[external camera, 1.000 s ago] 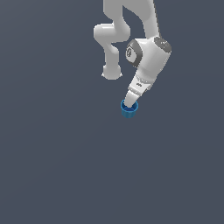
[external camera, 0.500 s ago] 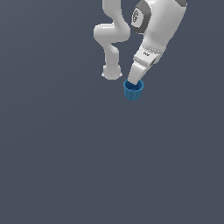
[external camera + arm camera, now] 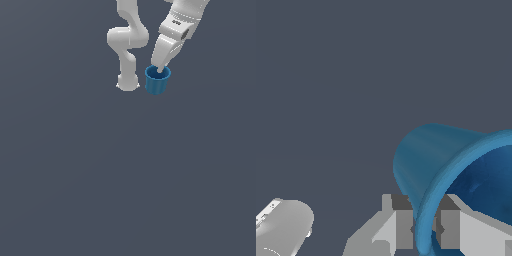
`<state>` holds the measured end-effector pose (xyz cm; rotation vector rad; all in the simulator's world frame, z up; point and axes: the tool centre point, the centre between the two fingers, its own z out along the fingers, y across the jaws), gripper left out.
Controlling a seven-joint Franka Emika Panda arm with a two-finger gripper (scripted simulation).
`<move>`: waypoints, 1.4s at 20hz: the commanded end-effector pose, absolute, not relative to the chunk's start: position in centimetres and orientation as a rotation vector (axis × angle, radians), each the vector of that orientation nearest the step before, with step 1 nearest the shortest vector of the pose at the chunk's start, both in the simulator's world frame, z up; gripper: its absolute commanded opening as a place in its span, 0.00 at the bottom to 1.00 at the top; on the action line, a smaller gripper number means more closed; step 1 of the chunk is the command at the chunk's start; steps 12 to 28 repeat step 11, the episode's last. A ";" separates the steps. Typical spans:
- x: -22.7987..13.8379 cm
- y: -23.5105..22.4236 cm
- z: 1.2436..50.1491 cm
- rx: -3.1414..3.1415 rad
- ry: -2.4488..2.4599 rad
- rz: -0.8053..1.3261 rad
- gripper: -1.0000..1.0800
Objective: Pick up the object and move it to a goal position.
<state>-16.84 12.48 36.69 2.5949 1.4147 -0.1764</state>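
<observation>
Exterior view, task progress: the pick appears done. The blue ribbed cup (image 3: 158, 80) hangs at the tip of the gripper (image 3: 160, 71), and its position against the arm suggests it is off the floor (image 3: 100, 190), though no shadow or contact line confirms this. The transfer remains: no goal marker shows in this view, so the remaining travel cannot be judged.

Exterior view, cup position: upper middle of the frame, just to the exterior view's right of the robot base (image 3: 127, 82), apart from it. The cup looks roughly upright, open top facing up.

Exterior view, cup relative to gripper: one finger reaches down into the hollow top; the cup sits directly under the hand, touching it.

Wrist view, gripper state: the gripper (image 3: 425, 229) is clamped on the wall of the blue ribbed cup (image 3: 421, 160). One finger pad (image 3: 403, 227) presses the outer face, the other stands inside the rim; only the wall separates the jaws.

Wrist view, cup relative to gripper: the grip is on the rim at one side, not around the whole body, so the cup hangs off-centre and tilted against the camera axis. Judgement: an edge grip may let the cup swing or slip during transfer.

Wrist view, other items: a white arm link (image 3: 281, 230) shows at the frame edge, well apart from the cup.
</observation>
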 end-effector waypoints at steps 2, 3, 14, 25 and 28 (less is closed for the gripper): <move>-17.3 12.6 38.9 2.595 1.413 -0.175 0.00; -17.4 12.7 39.3 2.595 1.412 -0.175 0.00; -17.7 12.8 41.0 2.594 1.411 -0.175 0.00; -17.7 12.8 41.0 2.594 1.411 -0.175 0.00; -17.7 12.8 41.0 2.594 1.411 -0.175 0.00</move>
